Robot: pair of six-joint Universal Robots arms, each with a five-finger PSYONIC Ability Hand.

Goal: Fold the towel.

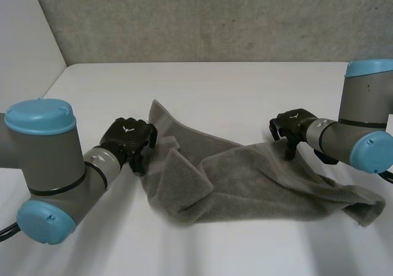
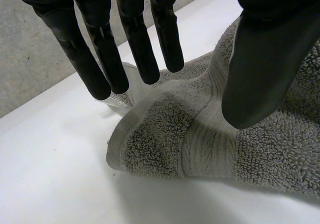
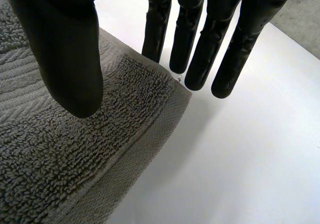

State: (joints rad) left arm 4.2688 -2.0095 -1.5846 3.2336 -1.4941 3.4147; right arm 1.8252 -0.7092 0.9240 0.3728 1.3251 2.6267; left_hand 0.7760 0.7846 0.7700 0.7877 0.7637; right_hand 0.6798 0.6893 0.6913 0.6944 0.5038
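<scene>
A grey towel point(image 1: 245, 177) lies crumpled across the middle of the white table point(image 1: 215, 82), with a folded-over lump at its left part and a tail running off to the right. My left hand point(image 1: 128, 138) hovers at the towel's left edge. In the left wrist view its fingers point(image 2: 135, 39) are straight and its thumb stands apart, above a rolled corner of the towel point(image 2: 165, 134), holding nothing. My right hand point(image 1: 293, 127) is at the towel's far edge. Its fingers point(image 3: 192, 34) are straight, reaching past a towel corner point(image 3: 75, 149), with the thumb above the cloth and not pinching it.
A grey concrete wall point(image 1: 215, 18) rises behind the table's far edge. Bare white tabletop lies in front of the towel and to its far side. The right arm's wrist joint point(image 1: 368, 141) hangs over the towel's right end.
</scene>
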